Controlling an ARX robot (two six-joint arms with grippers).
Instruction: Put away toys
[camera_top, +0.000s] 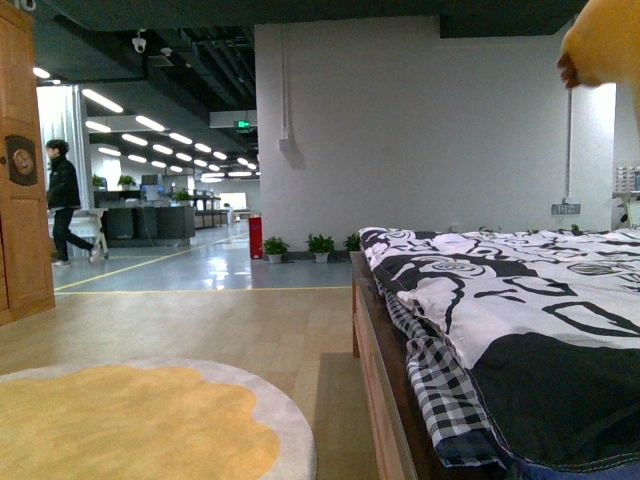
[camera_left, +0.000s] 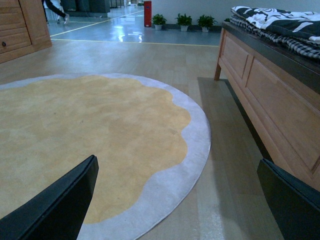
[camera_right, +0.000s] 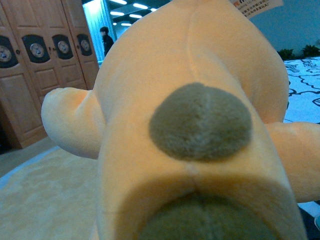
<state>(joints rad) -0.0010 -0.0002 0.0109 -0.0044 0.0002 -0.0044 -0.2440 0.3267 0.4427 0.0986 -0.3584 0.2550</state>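
**1. Plush animal** (camera_top: 605, 40): orange-yellow and soft. In the front view we log only a rounded part of it, at the upper right corner, raised in the air well above the bed (camera_top: 385, 410). In the right wrist view it fills nearly the whole picture, very close to the camera. There we note a pale orange body, two grey-brown oval patches, a stubby limb to either side and a printed tag at its far end.

**2. Right gripper:** its fingers show in no view, so we cannot tell whether it grips the plush animal.

**3. Left gripper** (camera_left: 176, 165): two black fingers (camera_left: 65, 200) spread wide with nothing between them, low over the edge of the round rug (camera_left: 100, 130).

**4. Round rug:** yellow centre and scalloped pale grey border. It lies flat on the wood floor (camera_left: 150, 55) at near left, just beside the bed.

**5. Bed:** panelled wooden frame, on the right. A black-and-white patterned quilt (camera_top: 500, 290) lies on top, and a checked sheet (camera_top: 440, 390) hangs over the near corner.

**6. Wardrobe** (camera_top: 22, 160): wooden and panelled, at the left edge.

**7. Far end:**
- White wall (camera_top: 420, 120).
- Three potted plants (camera_top: 320, 243) at the foot of the white wall.
- Red object (camera_top: 256, 237) just left of the potted plants.
- Person (camera_top: 63, 200) in dark clothes, mid-stride at far left.
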